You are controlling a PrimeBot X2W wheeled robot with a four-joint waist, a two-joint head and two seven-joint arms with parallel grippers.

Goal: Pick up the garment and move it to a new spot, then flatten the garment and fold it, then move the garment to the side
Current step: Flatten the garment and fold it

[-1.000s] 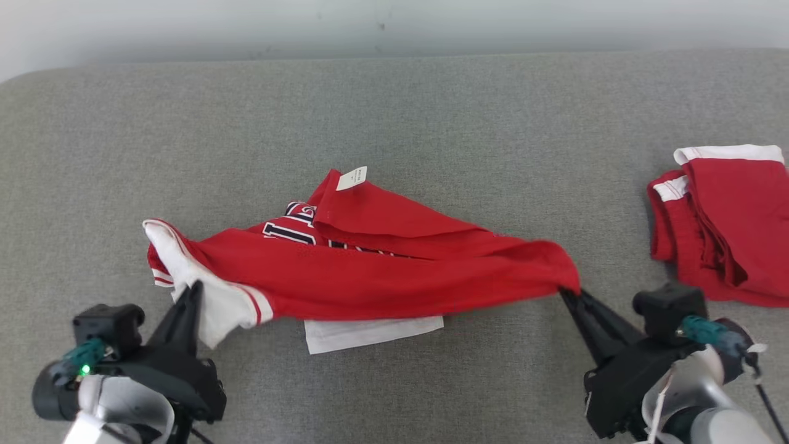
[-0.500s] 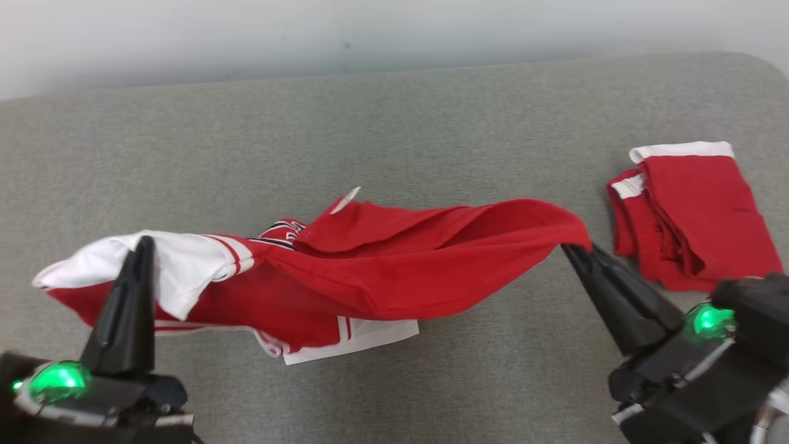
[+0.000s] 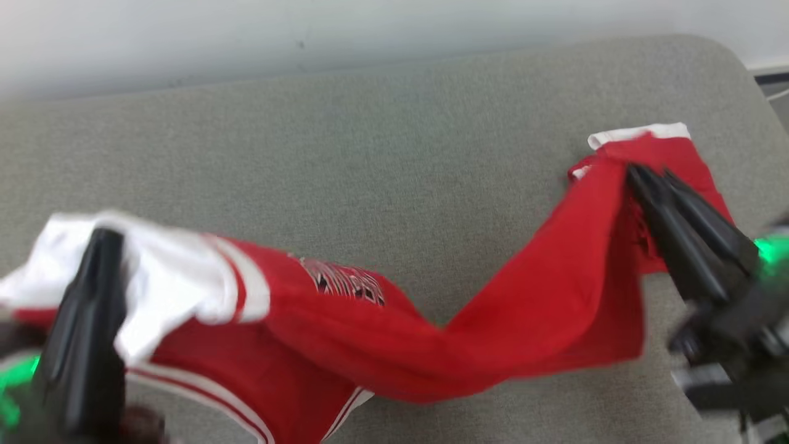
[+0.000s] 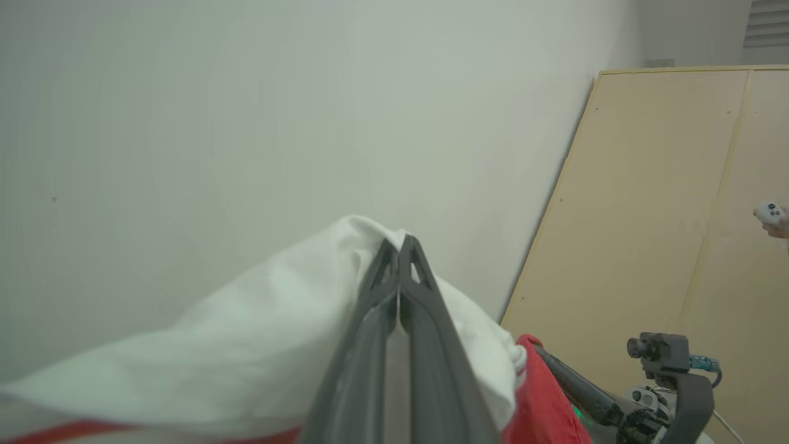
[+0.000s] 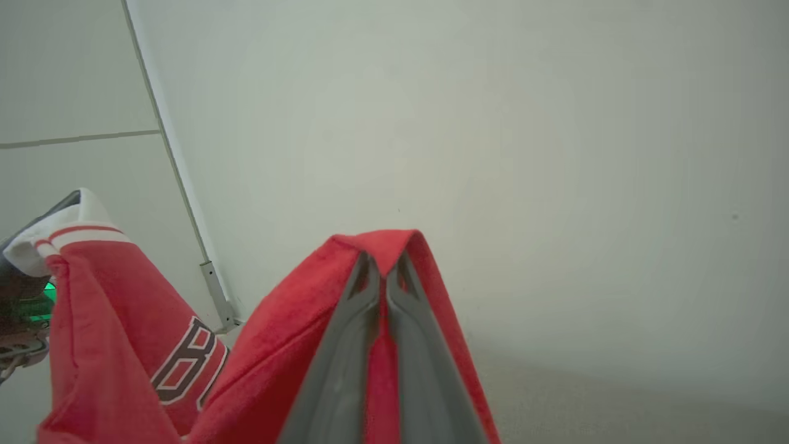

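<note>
The left hand and right hand each pinch an end of the garment, slung crosswise between them.

Grey fabric surface, rounded far corner. Pale wall behind. Second red cloth, white-banded, at the surface's right end. Tan board leaning on wall. White controller in a person's hand.

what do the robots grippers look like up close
The left gripper and right gripper are alike: two long dark grey fingers tapering to a point, with small triangular cut-outs near the tips. A green light glows at each base. The left wrist view shows a small black camera with a teal plug on the right wrist.
</note>
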